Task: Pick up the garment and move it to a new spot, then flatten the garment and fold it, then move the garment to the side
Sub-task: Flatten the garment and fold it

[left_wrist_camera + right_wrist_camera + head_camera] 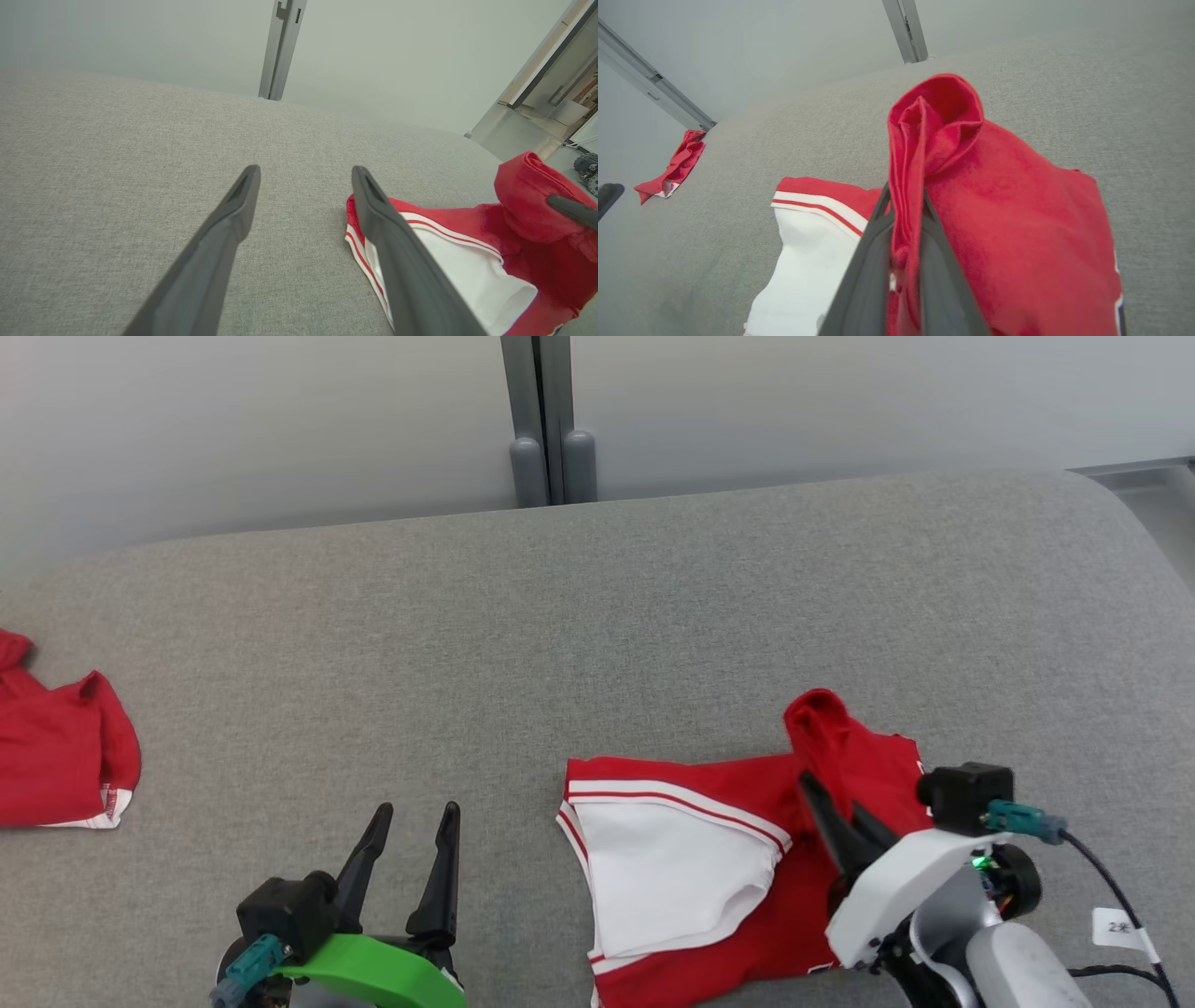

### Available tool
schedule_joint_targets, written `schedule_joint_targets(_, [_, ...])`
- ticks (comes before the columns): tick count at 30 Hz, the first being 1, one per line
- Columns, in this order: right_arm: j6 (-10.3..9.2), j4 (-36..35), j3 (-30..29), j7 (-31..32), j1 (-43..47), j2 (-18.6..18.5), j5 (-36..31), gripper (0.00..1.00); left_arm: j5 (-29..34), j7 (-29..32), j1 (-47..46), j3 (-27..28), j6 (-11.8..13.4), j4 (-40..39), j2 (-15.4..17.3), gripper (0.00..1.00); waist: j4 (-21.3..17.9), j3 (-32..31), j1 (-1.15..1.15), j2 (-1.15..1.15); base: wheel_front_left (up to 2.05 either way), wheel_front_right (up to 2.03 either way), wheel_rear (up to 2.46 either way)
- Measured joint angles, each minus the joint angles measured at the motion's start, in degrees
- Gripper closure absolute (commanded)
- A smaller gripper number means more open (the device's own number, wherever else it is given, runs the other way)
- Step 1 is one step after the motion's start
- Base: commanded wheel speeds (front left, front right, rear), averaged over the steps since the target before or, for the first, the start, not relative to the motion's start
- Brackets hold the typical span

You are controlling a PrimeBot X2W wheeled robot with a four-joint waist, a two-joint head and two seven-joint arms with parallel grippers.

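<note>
The red jersey (691, 859) lies on the near right part of the grey cloth-covered desk (597, 616), directly in front of the robot's right arm. It is mostly flat and partly folded: a white-lined opening with red-and-white striped trim gapes toward the left, and the red body is lifted at the right gripper.

The right gripper (829, 793) is clenched on a ridge of that red cloth. In the right wrist view, its 2 dark fingers (873, 252) squeeze a thin fold between them, and the fabric above the grip stands up in a rolled peak (938, 107). Pinching a gathered fold like this gives a firm hold on thin, limp cloth, so this part of the jersey can be lifted and folded over rather than dragged.

The left gripper (417, 807) is released, its fingers spread wide over bare desk just left of the jersey's striped edge and touching nothing. It looks parked there to stay out of the way.

A second red garment (56, 756) sits at the far left edge, well apart. My reading is that the folding is under way, with the right gripper bringing the jersey's right part over.
</note>
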Motion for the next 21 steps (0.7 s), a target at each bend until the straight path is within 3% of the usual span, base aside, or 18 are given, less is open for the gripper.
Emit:
schedule_joint_targets(10, [-0.01, 4.3, 15.2, -2.6, -2.0, 0.5, 8.6, 1.0, 0.0, 0.2, 0.0, -1.0, -0.3, 0.5, -0.3, 0.0, 2.1, -0.9, 0.0, 0.0, 0.0, 0.0, 0.0])
schedule_joint_targets(21, [-0.02, 14.7, 23.9, -7.0, -7.8, 0.4, 13.6, 1.0, -0.2, 0.1, 0.0, -0.9, -0.3, 0.7, -0.3, 0.0, 3.5, -0.5, 0.0, 0.0, 0.0, 0.0, 0.0])
